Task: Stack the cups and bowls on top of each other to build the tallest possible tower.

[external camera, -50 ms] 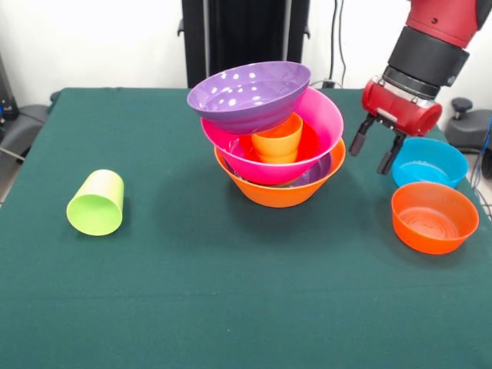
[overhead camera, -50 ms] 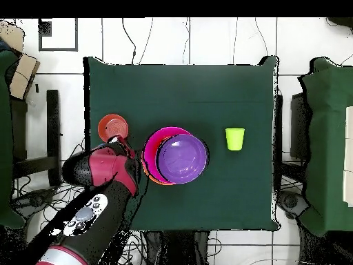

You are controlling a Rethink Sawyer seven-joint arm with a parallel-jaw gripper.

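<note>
Four bowls make up the tower (external camera, -50 ms: 273, 146) at mid-table: yellow-orange bowl (external camera, -50 ms: 280, 192) at the base, a purple bowl (external camera, -50 ms: 321, 171) nested in it (only a sliver shows), pink bowl (external camera, -50 ms: 317, 127) above, tilted. The orange cup (external camera, -50 ms: 278, 138) stands upright inside the pink bowl, and a second purple bowl (external camera, -50 ms: 247, 94) sits tipped on top, resting on the cup and the pink rim. The lime green cup (external camera, -50 ms: 97, 203) lies on its side, well apart from the tower, mouth toward the front camera. The gripper (external camera, -50 ms: 375, 151) hangs between the tower and the blue bowl (external camera, -50 ms: 430, 161), jaws apart, holding nothing. A red-orange bowl (external camera, -50 ms: 434, 217) sits upright just beside the blue one, apparently touching it. All of it on the green table (external camera, -50 ms: 231, 307).
</note>
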